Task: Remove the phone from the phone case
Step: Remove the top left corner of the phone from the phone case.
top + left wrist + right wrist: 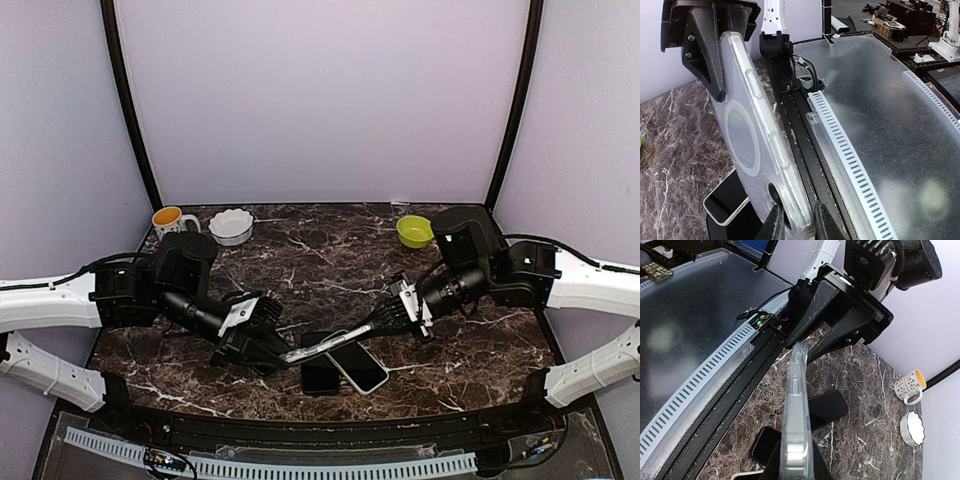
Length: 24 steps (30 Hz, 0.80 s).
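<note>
A clear phone case (315, 346) hangs edge-up well above the table, held at both ends. My left gripper (287, 355) is shut on its near-left end, its fingers pinching the rim by the camera cut-out (797, 222). My right gripper (350, 332) is shut on the other end (796, 465). I can see through the case (755, 145), so it looks empty. Under it on the marble lie a white-rimmed phone (358, 368) and a black phone (319, 377); the right wrist view shows a further black phone (827, 407).
At the back of the table stand a patterned mug (170, 219), a white scalloped bowl (231, 226) and a green bowl (414, 231). A slotted rail (270, 465) and a metal sheet run along the near edge.
</note>
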Available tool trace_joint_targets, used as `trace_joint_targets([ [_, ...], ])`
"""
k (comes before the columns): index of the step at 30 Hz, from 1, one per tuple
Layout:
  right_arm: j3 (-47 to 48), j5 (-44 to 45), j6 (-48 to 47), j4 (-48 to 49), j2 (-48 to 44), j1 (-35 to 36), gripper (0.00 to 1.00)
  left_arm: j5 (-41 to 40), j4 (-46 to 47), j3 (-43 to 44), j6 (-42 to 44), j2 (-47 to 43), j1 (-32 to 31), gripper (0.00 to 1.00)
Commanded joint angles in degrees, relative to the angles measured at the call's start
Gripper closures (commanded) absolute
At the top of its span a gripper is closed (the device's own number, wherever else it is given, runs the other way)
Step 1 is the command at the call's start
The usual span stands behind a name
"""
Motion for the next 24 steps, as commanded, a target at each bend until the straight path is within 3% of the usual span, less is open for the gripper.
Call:
trace_joint_targets([
  [1, 1.77, 2.18, -4.20, 8.83, -1.23, 1.60, 1.00, 6.94, -3.48, 2.63, 1.41, 1.87, -0.80, 0.81],
  [24, 2.43, 3.14, -6.36, 10.70, -0.01, 4.80, 1.00, 7.13, -9.51, 6.46, 2.81, 5.59, -0.80, 0.89],
])
